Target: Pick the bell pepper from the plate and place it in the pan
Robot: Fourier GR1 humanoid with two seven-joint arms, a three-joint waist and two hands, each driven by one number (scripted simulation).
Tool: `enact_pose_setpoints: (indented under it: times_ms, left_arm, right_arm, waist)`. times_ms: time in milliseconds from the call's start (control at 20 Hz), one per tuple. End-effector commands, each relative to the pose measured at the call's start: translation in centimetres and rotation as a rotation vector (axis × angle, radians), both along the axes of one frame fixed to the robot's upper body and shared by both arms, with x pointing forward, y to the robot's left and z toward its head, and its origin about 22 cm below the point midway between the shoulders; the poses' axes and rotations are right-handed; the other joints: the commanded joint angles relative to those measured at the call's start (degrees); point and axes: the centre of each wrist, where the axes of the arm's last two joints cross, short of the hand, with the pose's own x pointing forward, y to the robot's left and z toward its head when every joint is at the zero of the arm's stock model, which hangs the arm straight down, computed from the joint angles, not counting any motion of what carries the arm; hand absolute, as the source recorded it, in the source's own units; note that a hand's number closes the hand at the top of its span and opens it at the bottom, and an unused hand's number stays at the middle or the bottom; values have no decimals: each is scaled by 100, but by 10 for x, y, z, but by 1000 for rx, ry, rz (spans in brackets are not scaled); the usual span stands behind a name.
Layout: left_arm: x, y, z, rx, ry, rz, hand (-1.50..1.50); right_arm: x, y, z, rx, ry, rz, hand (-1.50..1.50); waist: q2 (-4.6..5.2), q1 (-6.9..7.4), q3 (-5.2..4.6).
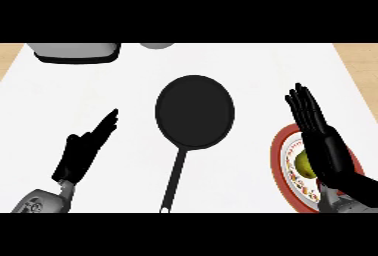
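A white counter [88, 100] is seen from steeply above, with a black pan [195, 111] laid near its middle, the round bowl toward the far side and the thin handle running back toward the lower edge. At the right, a plate [278, 155] with a red rim and a patterned inner band is set on the counter, well apart from the pan. The bell pepper [303, 163], yellow-green, is seen lying on this plate, and it is partly covered by the right hand [325, 150], which is held over the plate with its fingers straight and extended toward the far side; nothing is gripped by it. Whether the pepper is touched by the palm cannot be told. The left hand [83, 152] is shown at the lower left, open with fingers straight and pointing toward the pan, holding nothing. A grey appliance [74, 51] is partly visible at the far left edge, and a grey rounded object [157, 45] is cut off beside it
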Motion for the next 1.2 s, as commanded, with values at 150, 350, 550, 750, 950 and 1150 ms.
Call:
enact_pose_setpoints:
  times_ms: [150,350,550,750,950,1150]
  left_arm:
    - [-1,41,10,101,-115,167,0]
    - [-12,41,2,92,-107,245,0]
    - [-30,42,-2,117,-105,274,0]
    - [-33,38,-6,116,-113,260,0]
    - [-34,34,1,125,-127,266,0]
    - [-42,34,-1,118,-111,239,0]
  right_arm:
    - [-2,-83,6,76,125,-414,-150]
    - [-58,-171,-37,-189,434,-931,-150]
    - [-106,-194,-33,-62,567,-1095,-150]
    - [-127,-210,-3,-458,685,-1018,-150]
    - [-127,-200,29,-563,752,-889,-150]
    - [-106,-197,63,-640,826,-754,-150]
  waist:
    - [-94,123,247]
    - [-63,-141,217]
    - [-159,-68,236]
    - [-91,66,222]
    - [-94,123,237]
    - [-82,204,240]
